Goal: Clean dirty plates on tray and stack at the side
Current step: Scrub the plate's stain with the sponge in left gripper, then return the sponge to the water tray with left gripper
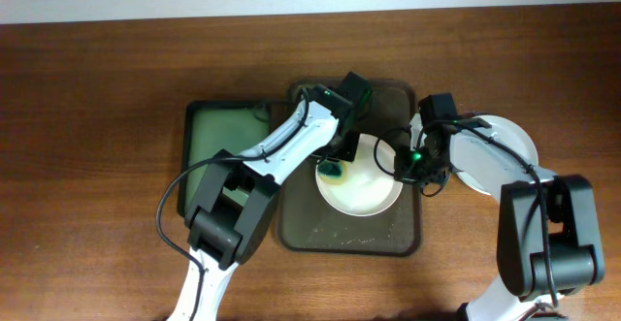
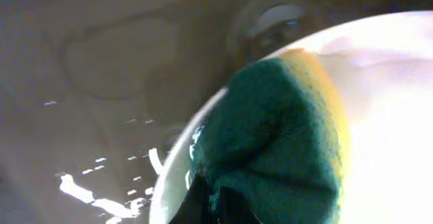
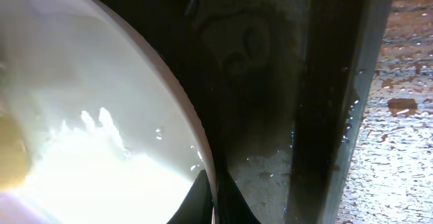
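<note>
A white plate point(image 1: 364, 190) lies on the dark tray point(image 1: 349, 234) at the table's middle. My left gripper point(image 1: 336, 166) is shut on a green and yellow sponge point(image 1: 333, 172) and presses it on the plate's left inner edge; in the left wrist view the sponge point(image 2: 284, 136) covers the plate's rim point(image 2: 169, 183). My right gripper point(image 1: 415, 166) is shut on the plate's right rim; in the right wrist view the fingertips point(image 3: 215, 200) pinch the rim of the plate point(image 3: 101, 116). Another white plate point(image 1: 500, 146) lies on the table to the right of the tray.
A green tray point(image 1: 223, 142) lies left of the dark tray, partly under my left arm. The dark tray's wet floor point(image 3: 264, 82) and its raised right wall point(image 3: 338, 102) show in the right wrist view, with wet wooden table point(image 3: 399, 116) beyond.
</note>
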Controlling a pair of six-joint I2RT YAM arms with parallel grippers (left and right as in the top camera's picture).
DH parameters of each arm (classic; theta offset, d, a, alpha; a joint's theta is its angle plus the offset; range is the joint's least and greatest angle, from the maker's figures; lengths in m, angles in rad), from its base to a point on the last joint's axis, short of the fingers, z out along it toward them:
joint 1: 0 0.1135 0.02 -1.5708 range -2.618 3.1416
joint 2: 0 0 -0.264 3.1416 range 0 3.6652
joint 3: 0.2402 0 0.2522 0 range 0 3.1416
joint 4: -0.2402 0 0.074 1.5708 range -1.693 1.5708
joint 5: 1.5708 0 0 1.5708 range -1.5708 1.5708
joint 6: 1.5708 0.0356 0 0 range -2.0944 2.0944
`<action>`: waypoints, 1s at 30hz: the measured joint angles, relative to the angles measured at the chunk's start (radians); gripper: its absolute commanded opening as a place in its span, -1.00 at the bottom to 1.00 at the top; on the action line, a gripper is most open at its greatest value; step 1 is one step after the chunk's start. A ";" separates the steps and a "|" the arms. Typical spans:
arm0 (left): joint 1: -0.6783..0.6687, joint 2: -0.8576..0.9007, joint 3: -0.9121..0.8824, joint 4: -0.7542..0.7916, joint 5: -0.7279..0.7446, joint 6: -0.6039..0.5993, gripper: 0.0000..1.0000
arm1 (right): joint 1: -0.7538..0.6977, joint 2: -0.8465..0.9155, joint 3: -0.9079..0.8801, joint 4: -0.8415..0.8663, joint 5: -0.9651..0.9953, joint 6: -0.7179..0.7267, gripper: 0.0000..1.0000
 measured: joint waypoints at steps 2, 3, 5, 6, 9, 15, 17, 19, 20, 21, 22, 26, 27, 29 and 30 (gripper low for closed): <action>0.003 0.007 0.001 0.025 0.100 0.019 -1.00 | 0.000 0.000 0.000 -0.001 0.002 0.002 -0.91; 0.001 0.012 0.001 0.043 0.157 0.029 -1.00 | 0.000 0.000 0.000 -0.001 0.002 0.002 -0.92; -0.016 0.024 0.001 0.089 0.282 0.043 -1.00 | 0.000 0.000 0.000 -0.002 0.002 0.002 -0.91; -0.027 0.030 0.001 0.104 0.324 0.047 -1.00 | 0.000 0.000 0.000 -0.002 0.002 0.002 -0.92; -0.066 0.046 0.001 0.138 0.434 0.049 -1.00 | 0.000 0.000 -0.001 -0.002 0.001 0.003 -0.91; -0.070 0.051 0.001 0.127 0.467 0.068 -1.00 | -0.002 0.000 -0.001 -0.002 -0.002 0.005 -0.91; -0.068 0.051 0.016 0.080 0.432 0.076 -1.00 | -0.002 0.000 -0.001 -0.002 -0.002 0.005 -0.92; -0.060 0.051 0.051 -0.029 0.334 0.082 -1.00 | -0.002 0.000 -0.001 -0.002 -0.002 0.005 -0.92; -0.051 0.051 0.069 -0.075 0.276 0.084 -1.00 | -0.002 0.000 -0.001 -0.002 -0.002 0.005 -0.91; -0.039 0.051 0.087 -0.121 0.201 0.085 -1.00 | -0.002 0.000 -0.001 -0.002 -0.001 0.005 -0.91; -0.019 0.051 0.102 -0.152 0.121 0.084 -1.00 | -0.002 0.000 -0.001 -0.002 -0.001 0.005 -0.92; 0.025 0.013 0.108 -0.166 -0.010 0.071 -1.00 | -0.002 0.000 -0.001 -0.004 -0.002 0.005 -0.84; 0.026 -0.019 0.107 -0.178 -0.023 0.068 -1.00 | -0.002 0.000 -0.001 -0.004 -0.001 0.006 -0.83; 0.049 -0.130 0.106 -0.220 -0.063 0.067 -1.00 | 0.000 0.003 -0.003 -0.008 -0.002 0.006 -0.84; 0.075 -0.204 0.106 -0.234 -0.084 0.067 -1.00 | 0.000 0.003 -0.003 -0.008 -0.002 0.006 -0.85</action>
